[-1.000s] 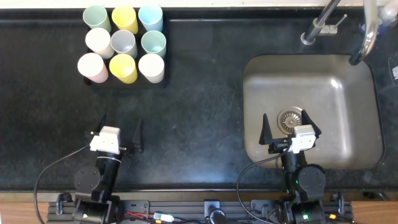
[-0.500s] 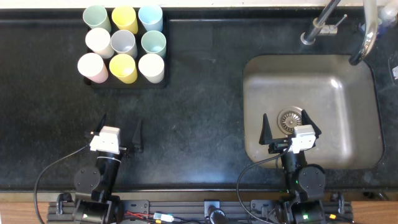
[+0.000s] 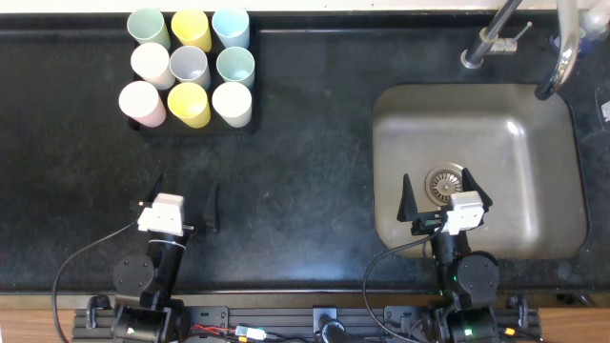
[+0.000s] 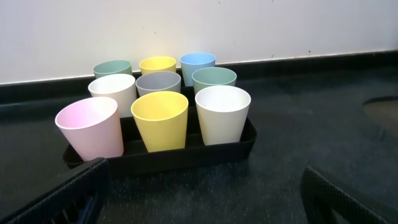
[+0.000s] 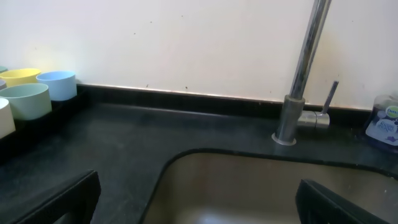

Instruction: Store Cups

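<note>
Several pastel cups stand upright in a black tray (image 3: 143, 131) (image 4: 249, 140) at the back left of the dark counter, in three rows of three. The front row holds a pink cup (image 3: 141, 103) (image 4: 91, 127), a yellow cup (image 3: 189, 104) (image 4: 160, 120) and a white cup (image 3: 232, 103) (image 4: 222, 114). My left gripper (image 3: 184, 198) (image 4: 205, 190) is open near the counter's front, well short of the tray, holding nothing. My right gripper (image 3: 440, 193) (image 5: 199, 199) is open above the sink's front edge, holding nothing.
A steel sink (image 3: 534, 133) (image 5: 261, 186) takes up the right side, with a tap (image 3: 491, 33) (image 5: 305, 74) behind it. A soap bottle (image 5: 384, 121) stands at the far right by the wall. Bare dark counter (image 3: 305, 152) lies between tray and sink.
</note>
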